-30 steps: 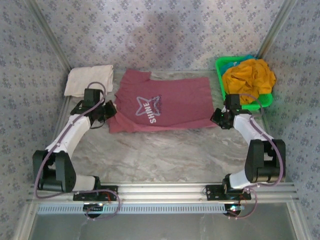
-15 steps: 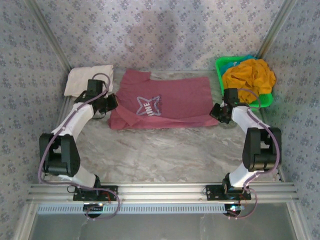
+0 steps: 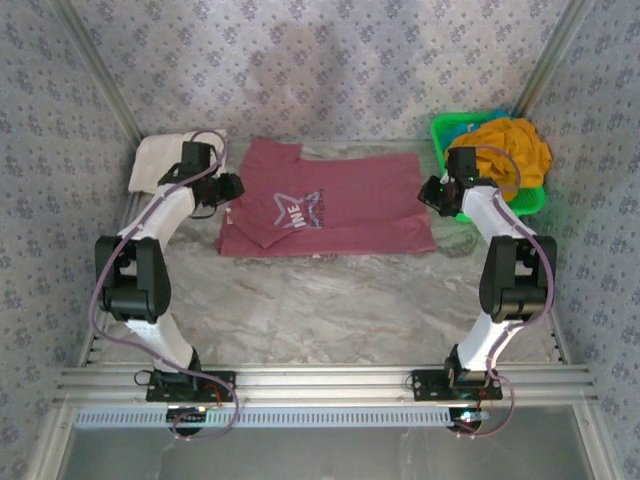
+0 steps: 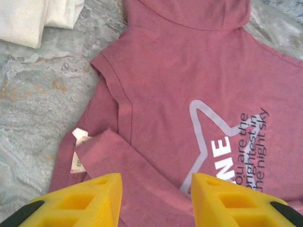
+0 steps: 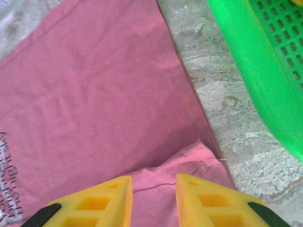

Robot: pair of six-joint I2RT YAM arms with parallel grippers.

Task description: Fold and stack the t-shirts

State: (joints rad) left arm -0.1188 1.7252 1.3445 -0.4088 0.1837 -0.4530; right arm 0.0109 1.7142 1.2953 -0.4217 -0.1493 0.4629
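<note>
The maroon t-shirt [image 3: 330, 205] with the white star print lies flat at the table's far middle, its near edge folded back over itself. My left gripper [image 3: 232, 187] hovers at its left end, open, with the folded flap [image 4: 142, 175] lying loose under the yellow fingers [image 4: 80, 201]. My right gripper [image 3: 430, 193] is open too, above the folded corner [image 5: 189, 161] at the shirt's right end. A folded cream-white t-shirt [image 3: 160, 160] sits at the far left. The mustard-orange t-shirt [image 3: 505, 150] is heaped in the green basket [image 3: 440, 128].
The basket's green wall [image 5: 255, 71] stands close to the right of my right gripper. The cream shirt [image 4: 28, 19] lies just beyond the maroon shirt's sleeve. Bare marbled table [image 3: 330, 310] stretches between the shirt and the arm bases. Patterned walls enclose the back and sides.
Both grippers moved away from the bases, carrying the maroon shirt's near edge over onto itself. Both then opened and let the cloth go.
</note>
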